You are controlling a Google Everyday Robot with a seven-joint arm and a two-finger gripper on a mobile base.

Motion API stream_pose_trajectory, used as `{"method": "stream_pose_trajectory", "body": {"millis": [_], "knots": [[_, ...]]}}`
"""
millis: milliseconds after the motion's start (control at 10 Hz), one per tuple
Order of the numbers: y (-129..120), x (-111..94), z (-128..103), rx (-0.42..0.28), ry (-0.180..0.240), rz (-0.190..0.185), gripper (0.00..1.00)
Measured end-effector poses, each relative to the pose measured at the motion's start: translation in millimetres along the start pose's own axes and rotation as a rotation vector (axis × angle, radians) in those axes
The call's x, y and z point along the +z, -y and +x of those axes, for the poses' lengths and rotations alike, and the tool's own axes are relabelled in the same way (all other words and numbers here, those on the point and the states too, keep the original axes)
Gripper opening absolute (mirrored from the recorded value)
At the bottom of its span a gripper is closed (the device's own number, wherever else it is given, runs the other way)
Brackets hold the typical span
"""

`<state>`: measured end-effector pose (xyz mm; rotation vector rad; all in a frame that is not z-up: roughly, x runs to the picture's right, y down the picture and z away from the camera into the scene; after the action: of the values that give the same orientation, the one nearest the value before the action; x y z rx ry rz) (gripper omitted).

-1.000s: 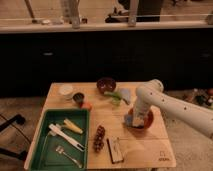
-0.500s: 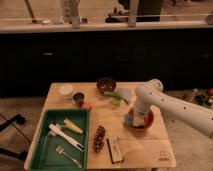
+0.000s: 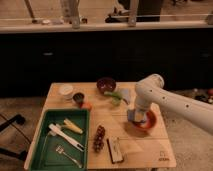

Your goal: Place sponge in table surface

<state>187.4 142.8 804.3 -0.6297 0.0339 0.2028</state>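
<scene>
Tabletop (image 3: 107, 117): bare slats at 6 o'clock of bowl, likely drop spot. Tray (image 3: 46, 150) at 8 o'clock. Gripper (image 3: 134, 116) low over orange bowl (image 3: 147, 121), left part. Sponge (image 3: 133, 116) there; jaws' state: cannot tell.

My arm (image 3: 172, 102) comes in from the right edge, elbow bent high, forearm angled steeply down. Gripper (image 3: 134, 116) is low at the end of it, pointing down, near the right side of the table surface (image 3: 145, 150).
</scene>
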Motion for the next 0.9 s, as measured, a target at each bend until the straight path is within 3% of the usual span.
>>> {"method": "stream_pose_trajectory", "body": {"millis": [400, 900], "knots": [[-15.1, -21.5, -9.4, -0.025, -0.011, 0.035, 0.00], [-72.7, -30.0, -9.5, -0.015, -0.017, 0.037, 0.00]]}}
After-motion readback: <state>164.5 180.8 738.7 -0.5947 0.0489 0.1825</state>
